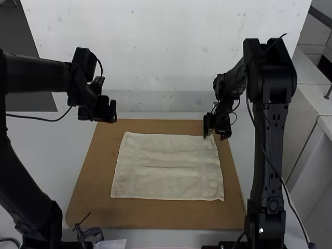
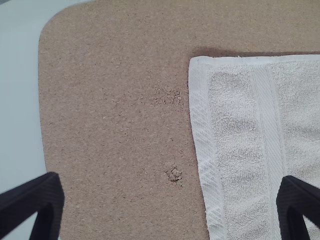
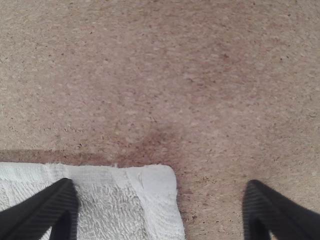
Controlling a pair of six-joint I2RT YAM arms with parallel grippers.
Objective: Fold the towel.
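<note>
Pale towel [image 1: 167, 181] spread on brown board [image 1: 155, 219], left pincer [image 1: 112, 112] wide; right pincer [image 1: 215, 136] wide, near towel corner

Even, diffuse light reaches the pale white surface [image 1: 36, 140] in the high view, bright enough to read easily; I can't tell where the lamp is. My black jointed right arm [image 1: 271, 150] sinks almost to silhouette, with one small glint low down. In both wrist views a thin, soft shadow hugs one edge of the cream terry towel [image 1: 168, 184] on the brown, rough-grained board [image 1: 155, 217]. My black, tapered right pincer [image 1: 217, 136] blurs out of focus close to its wrist camera, while the board's grain looks crisp.
</note>
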